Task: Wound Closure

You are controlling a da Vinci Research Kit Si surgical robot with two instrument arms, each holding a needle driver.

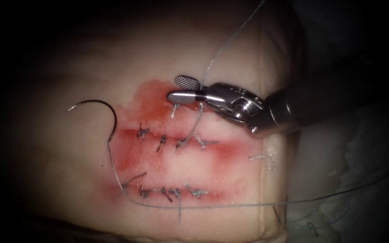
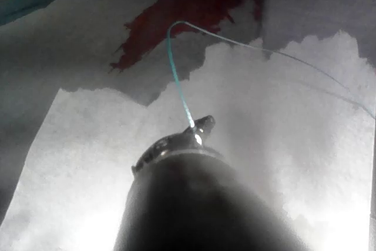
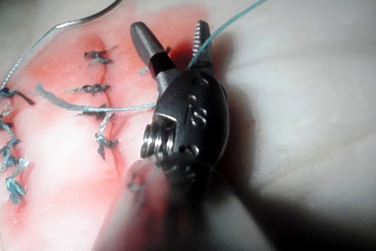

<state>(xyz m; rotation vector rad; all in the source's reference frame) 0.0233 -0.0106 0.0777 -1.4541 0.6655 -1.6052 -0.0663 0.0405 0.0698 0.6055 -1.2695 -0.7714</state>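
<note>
The right tool [image 1: 183, 89] is seen right of centre in the endoscope view, above the stitched cut [image 1: 176, 143], jaws parted wide with thread [image 1: 230, 42] running between them. The needle [image 1: 99, 108] lies free on the tissue [image 1: 55, 153] at the left, held by neither tool. The left tool [image 2: 200, 130] is clamped on thread.

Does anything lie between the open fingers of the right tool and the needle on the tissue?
Nothing solid does. The right tool is open above the red fluid; the needle lies free on the tissue, left of the cuts. Between them are stained tissue and the leftmost knot.
</note>
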